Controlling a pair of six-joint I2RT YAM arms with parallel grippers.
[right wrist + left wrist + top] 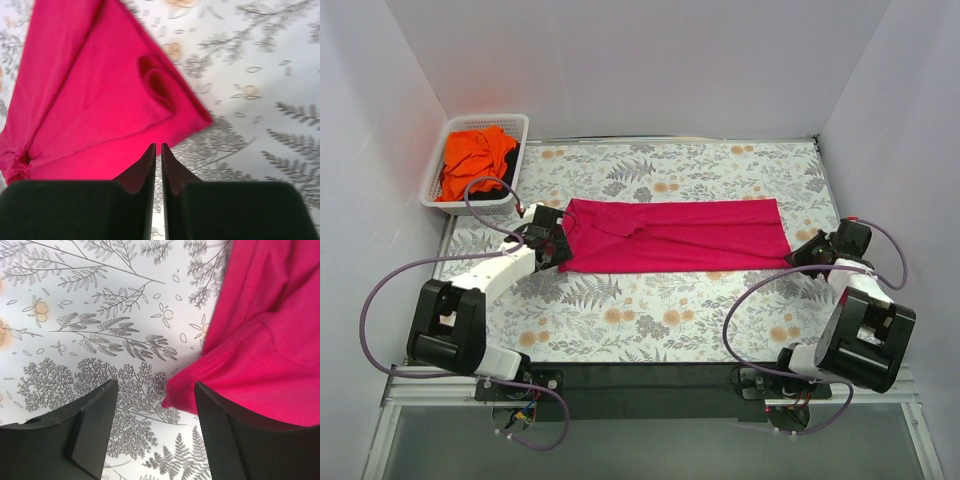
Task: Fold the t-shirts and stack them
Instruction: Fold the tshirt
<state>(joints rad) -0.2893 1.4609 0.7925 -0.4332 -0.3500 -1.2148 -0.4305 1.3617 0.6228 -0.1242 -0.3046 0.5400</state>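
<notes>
Where the pink shirt (680, 235) lies: across the middle of the desk (650, 320), folded into a long band running from the left arm's side to the right arm's side, with creases along its length.
Left fingers (556, 243): spread apart, low over the desk at the band's left end. In the wrist view a stitched corner of pink cloth lies between them, close to one finger, while the other stands over bare desk.
Right fingers (800, 254): pressed together with only a thin slit between them. Their tips are at the band's near right corner; I cannot tell whether they touch the cloth.
Cloth at that corner: a rounded loop of folded pink fabric sits just behind the edge.
Orange shirt (475, 160): crumpled in the basket (485, 120), well apart from the pink one, with a dark cloth (512, 155) beside it.
Basket: white, slatted, at the far left corner of the desk against the wall.
Print on the desk: grey ferns and leaves with pale orange blossoms, a pattern only.
Cables (380, 290): purple, looping along each arm. The left one arcs just beside the basket's near side.
In the way: the left arm's wrist sits between the basket and the band's left end.
</notes>
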